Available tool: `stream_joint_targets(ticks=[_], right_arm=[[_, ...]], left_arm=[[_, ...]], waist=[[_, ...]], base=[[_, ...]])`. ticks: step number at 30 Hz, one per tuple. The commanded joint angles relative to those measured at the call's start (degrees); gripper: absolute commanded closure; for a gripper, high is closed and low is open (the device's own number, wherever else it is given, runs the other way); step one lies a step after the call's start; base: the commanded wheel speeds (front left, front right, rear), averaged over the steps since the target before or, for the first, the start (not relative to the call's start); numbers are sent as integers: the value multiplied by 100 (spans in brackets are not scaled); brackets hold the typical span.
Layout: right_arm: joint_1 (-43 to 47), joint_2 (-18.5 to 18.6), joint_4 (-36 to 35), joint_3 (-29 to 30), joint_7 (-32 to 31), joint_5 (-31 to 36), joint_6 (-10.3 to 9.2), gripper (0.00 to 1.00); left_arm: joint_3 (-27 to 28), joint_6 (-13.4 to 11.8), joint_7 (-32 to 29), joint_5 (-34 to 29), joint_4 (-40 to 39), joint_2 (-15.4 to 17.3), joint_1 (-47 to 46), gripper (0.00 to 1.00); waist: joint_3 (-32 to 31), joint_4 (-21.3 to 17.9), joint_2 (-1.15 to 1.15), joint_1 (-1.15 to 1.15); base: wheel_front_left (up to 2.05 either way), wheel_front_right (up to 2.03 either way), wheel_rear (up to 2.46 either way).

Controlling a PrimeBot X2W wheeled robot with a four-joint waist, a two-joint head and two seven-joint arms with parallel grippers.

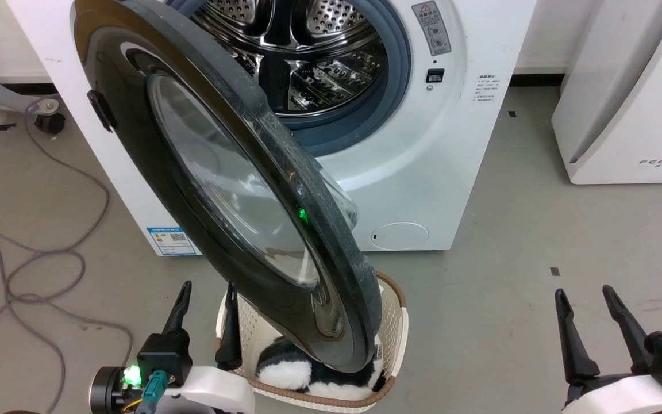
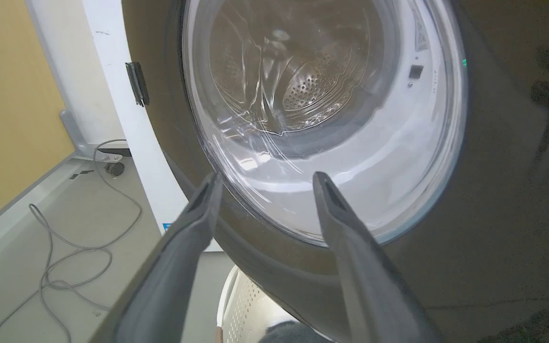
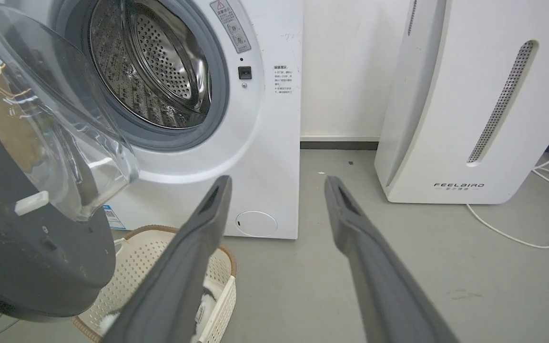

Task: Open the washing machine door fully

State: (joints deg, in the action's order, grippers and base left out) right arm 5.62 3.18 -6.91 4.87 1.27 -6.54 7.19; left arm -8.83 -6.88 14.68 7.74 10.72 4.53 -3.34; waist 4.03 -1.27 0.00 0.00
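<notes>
white washing machine [image 1: 423, 172] with its round black washing machine door [image 1: 135, 144] hanging partly open above a cream basket [image 1: 395, 322]. left gripper [image 1: 208, 284], fingers spread and empty, sits near the door's lower edge; right gripper [image 1: 583, 290], likewise spread and empty, is well apart.

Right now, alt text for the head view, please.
The washing machine door, round and glossy black, stands swung out from the white washing machine, baring its steel drum. A basket sits beneath its lower edge; the left gripper and right gripper are open.
</notes>
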Motion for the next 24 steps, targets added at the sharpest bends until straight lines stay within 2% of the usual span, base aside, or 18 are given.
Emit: stream_joint_targets(ticks=[1, 8, 14, 18, 24], right_arm=[[16, -29, 16, -19, 10, -28, 30, 0], [0, -30, 20, -50, 39, -46, 30, 0], [-13, -30, 19, -34, 39, -75, 30, 0], [-1, -30, 20, -35, 40, -96, 30, 0], [1, -30, 27, 7, 47, -140, 30, 0]], left_arm=[[3, 28, 32, 5, -1, 21, 48, 100], [15, 38, 32, 55, -49, 5, 39, 100], [96, -96, -18, 255, -311, -47, -37, 100], [88, -193, -89, 289, -955, -66, -169, 100], [-40, -169, -244, 67, -2251, 66, -627, 100]], waist=[[8, 3, 0, 0], [18, 12, 0, 0], [26, 28, 0, 0], [20, 53, 0, 0], [36, 113, 0, 0]], base=[[0, 0, 0], [0, 0, 0], [0, 0, 0], [0, 0, 0], [0, 0, 0]])
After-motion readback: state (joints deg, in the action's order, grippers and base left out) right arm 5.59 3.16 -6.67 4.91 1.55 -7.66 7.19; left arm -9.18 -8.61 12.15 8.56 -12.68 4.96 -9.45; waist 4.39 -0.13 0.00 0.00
